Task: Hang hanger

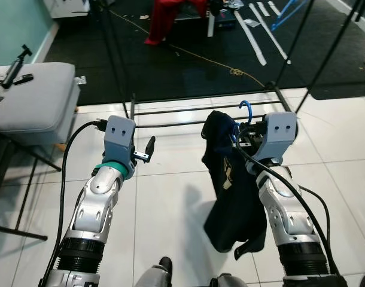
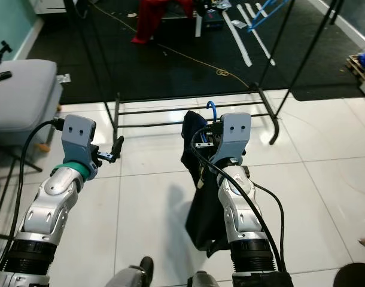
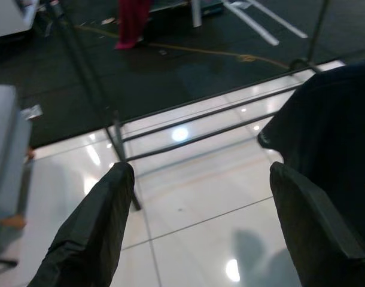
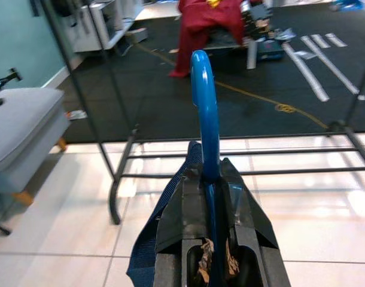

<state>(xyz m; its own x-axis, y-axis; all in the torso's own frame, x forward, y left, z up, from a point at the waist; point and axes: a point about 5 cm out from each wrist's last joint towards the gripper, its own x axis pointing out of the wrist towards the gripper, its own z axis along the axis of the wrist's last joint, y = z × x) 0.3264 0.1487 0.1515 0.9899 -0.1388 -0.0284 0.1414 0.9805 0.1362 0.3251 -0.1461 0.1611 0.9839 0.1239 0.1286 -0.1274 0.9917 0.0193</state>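
Hook upward, the blue hanger (image 4: 204, 101) with its dark garment (image 1: 230, 185) is clenched in my right tool (image 1: 245, 136), ready for the black clothes rack (image 1: 200, 110) ahead, while my left tool (image 1: 148, 149) waits released.

Both silver arms are raised in front of the body, forearms angled forward and a little upward, each with a grey camera housing at the wrist. The left gripper (image 1: 149, 149) points forward with its two black fingers (image 3: 93, 233) spread wide and nothing between them. The right gripper (image 1: 241, 133) is held at about the same height on the other side, its jaws pressed together on the neck of the blue hanger (image 4: 204, 125), whose hook stands up beyond the fingertips.
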